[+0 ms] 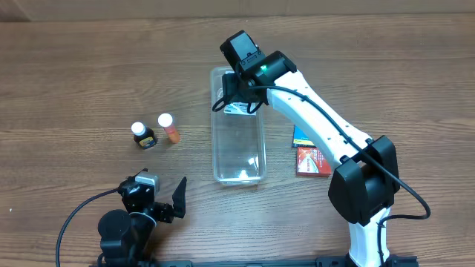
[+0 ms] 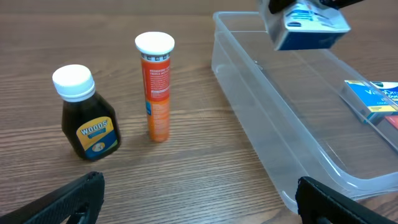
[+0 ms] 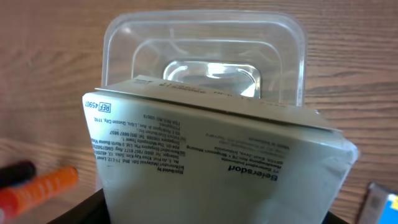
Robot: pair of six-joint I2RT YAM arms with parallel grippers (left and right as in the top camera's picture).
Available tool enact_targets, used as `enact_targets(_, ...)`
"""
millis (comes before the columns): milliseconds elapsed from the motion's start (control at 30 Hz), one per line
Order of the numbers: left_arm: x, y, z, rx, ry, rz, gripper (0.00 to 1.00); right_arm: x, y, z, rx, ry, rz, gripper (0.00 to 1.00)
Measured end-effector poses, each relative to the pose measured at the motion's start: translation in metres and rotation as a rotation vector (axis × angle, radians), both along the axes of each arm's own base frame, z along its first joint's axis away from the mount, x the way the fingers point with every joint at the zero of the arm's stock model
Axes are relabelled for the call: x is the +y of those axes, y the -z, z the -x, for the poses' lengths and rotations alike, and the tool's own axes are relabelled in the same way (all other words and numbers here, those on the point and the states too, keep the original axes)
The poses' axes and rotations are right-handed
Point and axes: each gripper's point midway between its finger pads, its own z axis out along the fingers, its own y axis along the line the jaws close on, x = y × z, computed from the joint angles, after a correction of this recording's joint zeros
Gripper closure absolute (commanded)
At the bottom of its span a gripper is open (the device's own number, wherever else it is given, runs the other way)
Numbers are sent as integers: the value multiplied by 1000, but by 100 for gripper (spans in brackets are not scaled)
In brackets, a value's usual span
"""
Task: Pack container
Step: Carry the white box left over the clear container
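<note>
The clear plastic container [image 1: 239, 159] lies lengthwise in the middle of the table and has nothing on its floor. My right gripper [image 1: 239, 93] hovers over its far end, shut on a white and blue box [image 1: 237, 108]. In the right wrist view that box [image 3: 211, 162] fills the frame, with the container's [image 3: 205, 37] end below it. The left wrist view shows the box [image 2: 308, 28] hanging above the container [image 2: 267, 124]. My left gripper [image 1: 167, 204] stands open near the front edge, left of the container, with only bare wood between its fingers [image 2: 81, 193].
A dark bottle with a white cap [image 1: 143, 135] [image 2: 87, 118] and an orange tube with a white cap [image 1: 169, 127] [image 2: 157, 87] stand left of the container. A blue box [image 1: 300, 136] [image 2: 376, 99] and a red box [image 1: 312, 160] lie on its right.
</note>
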Motion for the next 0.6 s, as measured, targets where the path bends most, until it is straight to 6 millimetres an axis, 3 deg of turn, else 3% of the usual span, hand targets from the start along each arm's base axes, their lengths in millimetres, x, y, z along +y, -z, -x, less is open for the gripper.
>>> enact_targets(167, 0, 0, 0, 0, 0, 0, 0, 2, 12, -3, 2, 46, -24, 32)
enact_targets(267, 0, 0, 0, 0, 0, 0, 0, 3, 29, -4, 16, 38, -10, 32)
enact_targets(433, 0, 0, 0, 0, 0, 0, 0, 13, 51, -9, 10, -98, 16, 32)
enact_targets(600, 0, 0, 0, 0, 0, 0, 0, 14, 56, -8, 6, -179, 40, 29)
